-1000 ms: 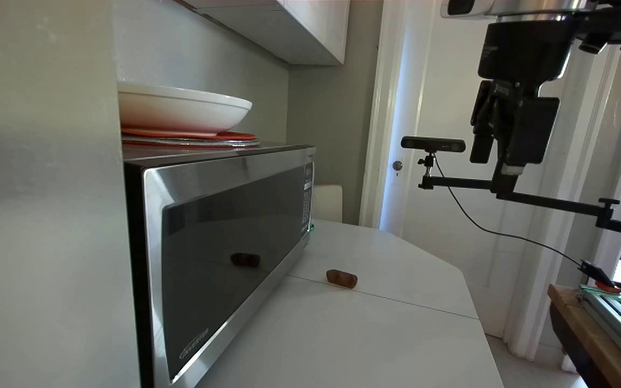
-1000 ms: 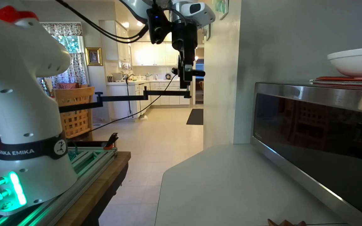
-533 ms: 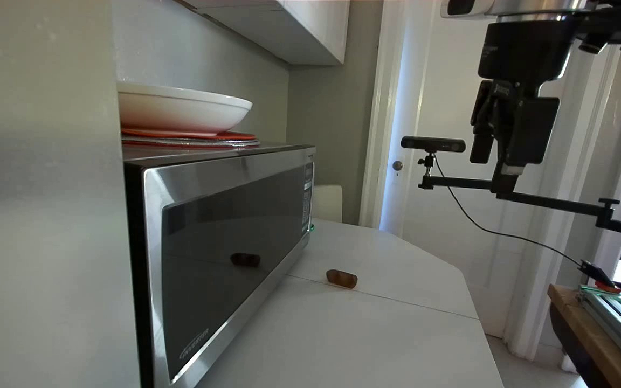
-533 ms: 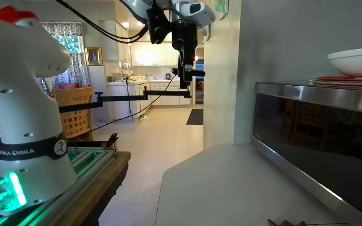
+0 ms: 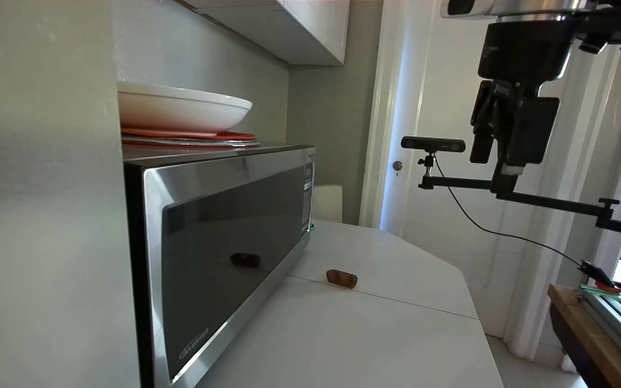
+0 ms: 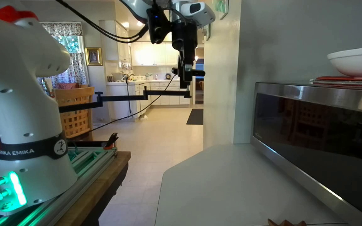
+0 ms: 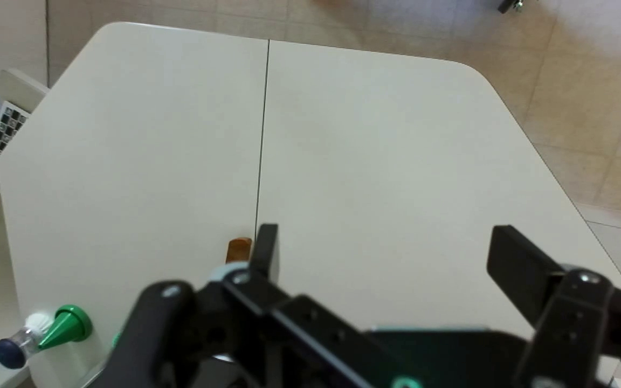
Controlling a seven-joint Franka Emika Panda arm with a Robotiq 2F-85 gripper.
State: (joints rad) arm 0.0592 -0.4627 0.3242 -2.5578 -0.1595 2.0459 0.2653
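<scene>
My gripper (image 7: pixel 386 229) stands wide open in the wrist view, with only the white tabletop showing between its fingers. In an exterior view the gripper (image 5: pixel 502 156) hangs pointing down, high above the table's right side and touching nothing. A small brown object (image 5: pixel 342 278) lies on the white table (image 5: pixel 386 339) close to the table's seam. In the wrist view that brown object (image 7: pixel 239 249) shows just beyond the left finger, which partly hides it. At the bottom edge of an exterior view, only pointed tips of a brown object (image 6: pixel 286 223) are visible.
A steel microwave (image 5: pixel 235 231) stands along the table, bearing red-edged plates (image 5: pixel 235 136) and a white bowl (image 5: pixel 186 108). A camera (image 5: pixel 433 144) sits on a black bar (image 5: pixel 553 203) behind the gripper. A green cone-shaped item (image 7: pixel 68 326) lies near the table's edge. A white cabinet (image 5: pixel 316 27) hangs above.
</scene>
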